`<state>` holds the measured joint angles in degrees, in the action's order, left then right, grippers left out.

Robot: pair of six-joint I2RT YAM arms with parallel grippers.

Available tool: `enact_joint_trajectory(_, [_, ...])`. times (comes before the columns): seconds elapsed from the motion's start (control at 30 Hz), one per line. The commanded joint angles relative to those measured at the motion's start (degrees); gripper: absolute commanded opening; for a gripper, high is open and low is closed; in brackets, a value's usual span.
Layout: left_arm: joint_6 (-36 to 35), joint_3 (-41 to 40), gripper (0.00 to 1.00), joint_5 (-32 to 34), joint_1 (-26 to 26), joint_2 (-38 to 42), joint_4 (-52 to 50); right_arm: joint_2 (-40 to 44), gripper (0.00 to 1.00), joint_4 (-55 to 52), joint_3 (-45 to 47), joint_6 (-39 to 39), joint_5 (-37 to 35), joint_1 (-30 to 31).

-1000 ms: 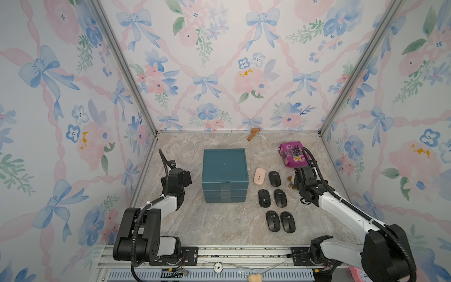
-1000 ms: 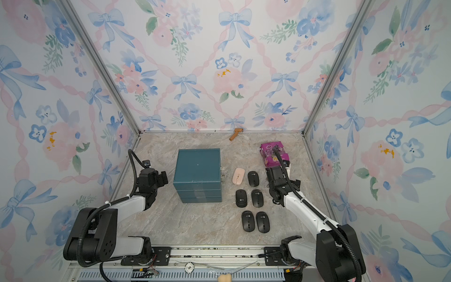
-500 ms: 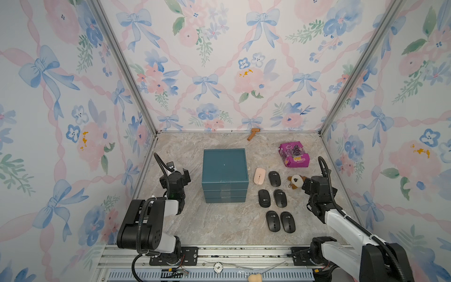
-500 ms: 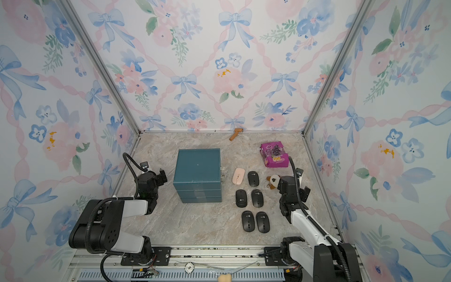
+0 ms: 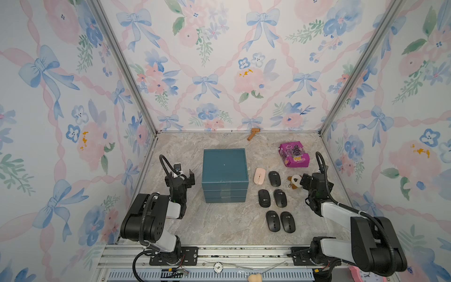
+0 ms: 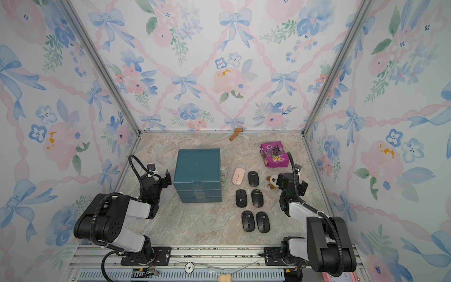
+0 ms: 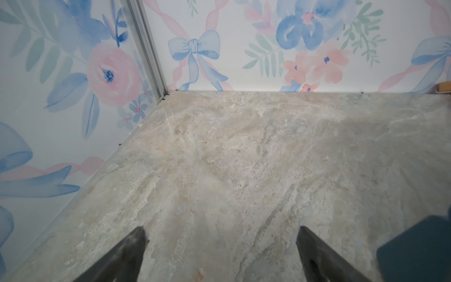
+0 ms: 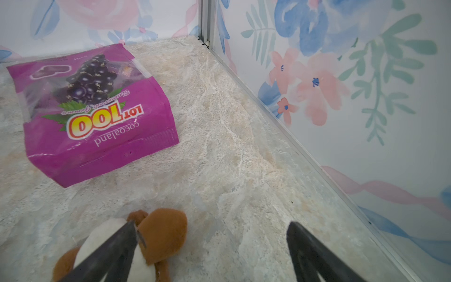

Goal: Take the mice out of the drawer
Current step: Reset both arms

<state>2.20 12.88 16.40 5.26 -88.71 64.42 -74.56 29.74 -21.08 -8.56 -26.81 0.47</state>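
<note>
One plush (image 8: 163,232) partly behind right tool (image 8: 212,223)

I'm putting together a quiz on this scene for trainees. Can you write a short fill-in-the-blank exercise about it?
1. The mice lying outside the box number ___.
2. One mouse is ___; the others are black.
3. The plush lies next to the ___ end effector.
4. Every drawer of the box is ___.

Missing words: six; pink; right; closed.
</note>
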Motion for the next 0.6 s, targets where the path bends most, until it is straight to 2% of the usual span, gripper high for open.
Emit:
enact_joint_trajectory(0.0, [-1.43, 0.42, 0.98, 0.13, 0.52, -1.11, 6.15, -1.91, 0.96, 3.54, -3.09, 3.01, 2.57, -0.45])
enact_joint_trajectory(0.13, [-0.17, 1.1, 0.98, -0.12, -0.42, -0.54, 3.52, -1.95, 0.96, 4.75, -2.69, 5.27, 8.06, -0.39])
enact_joint_trajectory(0.27, [0.04, 1.17, 0.98, -0.36, -0.58, -0.42, 3.25, -2.26, 0.96, 11.67, -0.21, 5.5, 14.71, 0.19])
enact_joint_trajectory(0.4, [0.01, 1.07, 0.98, -0.35, -0.63, -0.34, 3.33, -13.47, 0.96, 23.03, -0.57, 11.31, 14.49, 6.08])
enact_joint_trajectory(0.43, [0.07, 1.0, 0.98, -0.47, -0.75, -0.2, 3.43, -14.77, 0.96, 25.58, -0.01, 9.91, 14.93, 5.01])
enact_joint_trajectory(0.53, [0.12, 1.04, 0.98, -0.53, -0.76, -0.22, 3.34, -13.35, 0.96, 18.85, -2.2, 8.35, 18.15, 2.57])
enact_joint_trajectory(0.57, [0.12, 1.05, 0.98, -0.57, -0.69, -0.19, 3.38, -13.65, 0.96, 19.9, -1.94, 8.23, 18.55, 2.34])
